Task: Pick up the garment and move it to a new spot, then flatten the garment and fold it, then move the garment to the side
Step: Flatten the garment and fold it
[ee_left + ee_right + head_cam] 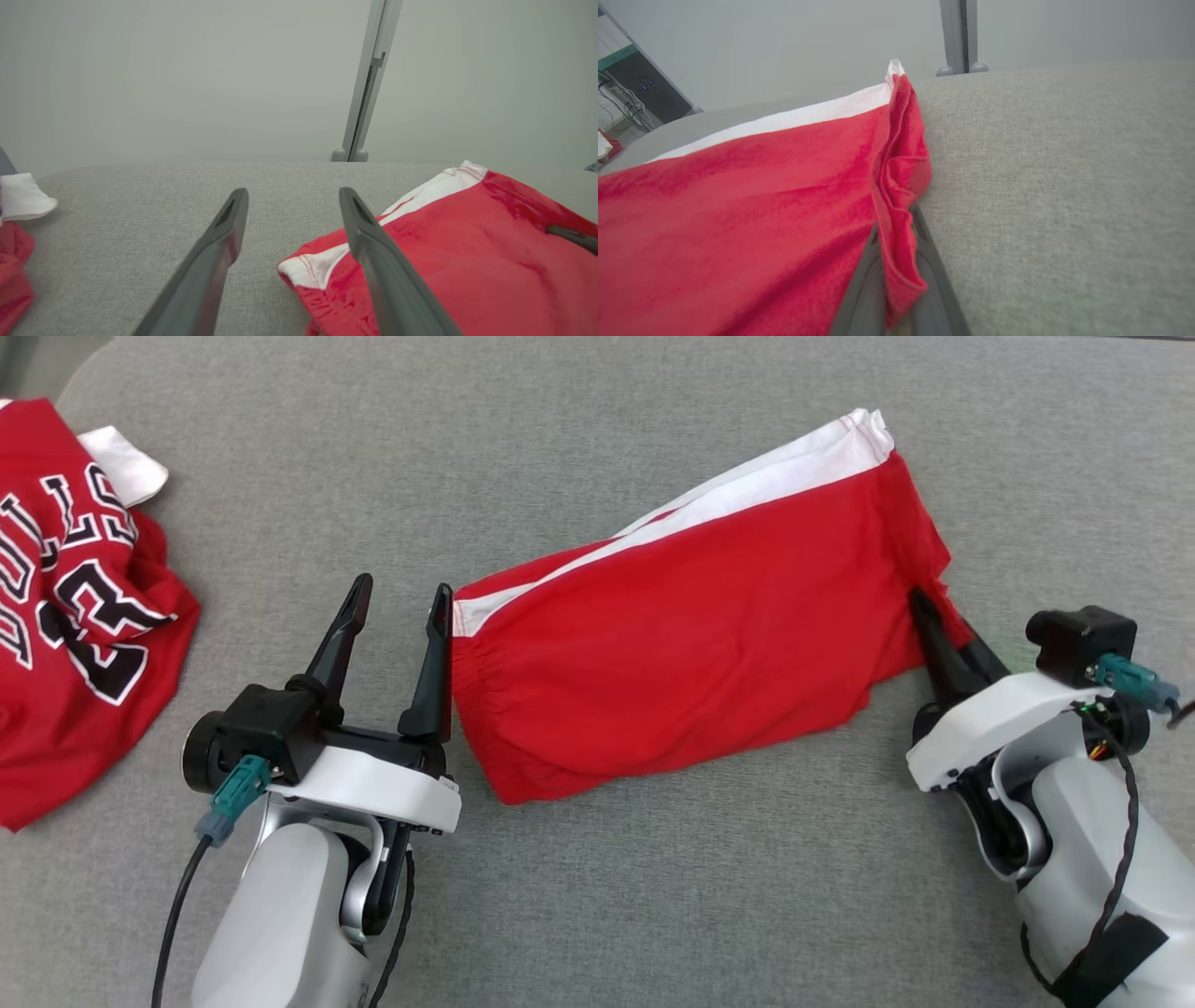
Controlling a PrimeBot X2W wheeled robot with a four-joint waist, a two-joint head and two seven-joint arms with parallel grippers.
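My right hand [929, 616] is pinched shut on the red shorts [691, 644] edge; left hand [401, 593] wide open, empty, beside the waistband [478, 663]. Fold step, I reckon; next my right must pull the edge straight.

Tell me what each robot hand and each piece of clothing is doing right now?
Shorts: lying on the grey surface, one edge pinched.
Shirt: crumpled, lying untouched at the left.
Left gripper: open, holding nothing, beside the shorts.
Right gripper: shut on the shorts' edge.
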